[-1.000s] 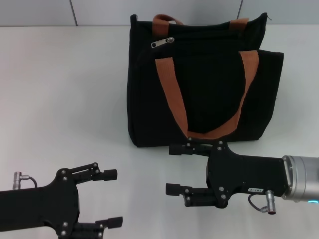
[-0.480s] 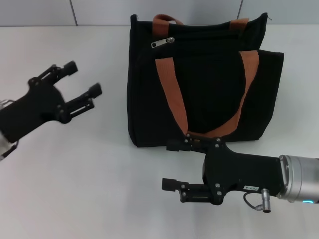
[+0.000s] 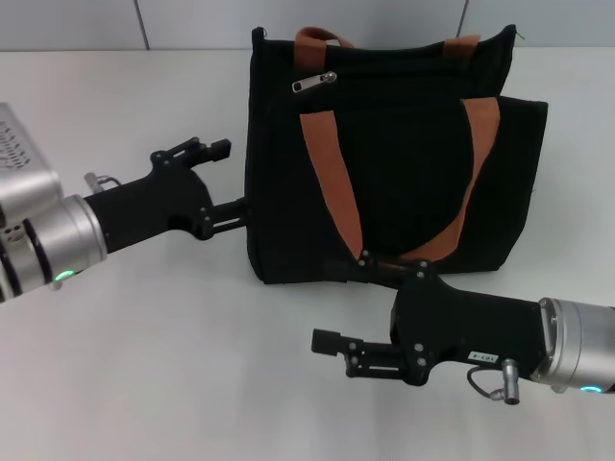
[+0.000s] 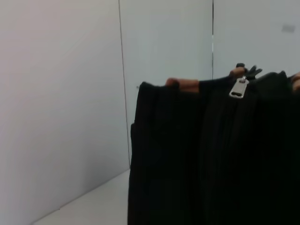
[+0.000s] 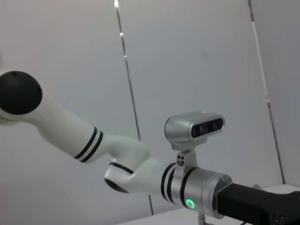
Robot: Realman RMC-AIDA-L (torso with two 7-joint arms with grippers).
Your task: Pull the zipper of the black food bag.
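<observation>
Bag [image 3: 389, 154] stood upright on the white table [image 3: 144, 384], a boxy black tote with brown straps, and its silver zipper pull [image 3: 314, 82] lay near the top edge on our left-hand side, closed end of the track. We had our left gripper [image 3: 229, 180] spread wide and empty right at the bag's left wall, one finger up beside the corner, the other touching or almost touching the fabric lower down. From the left wrist we saw the pull [image 4: 239, 88] hanging just under the rim, above where we were aimed. Our right gripper [image 3: 334, 312] sat open in front of the bag's base, upper finger tucked against the bottom edge, holding nothing.

We judged the good play here was to lift the left gripper to the pull, pinch the tab squarely, and draw it along the track rather than upward, with the right gripper bracing the bag so it wouldn't slide or tip.
</observation>
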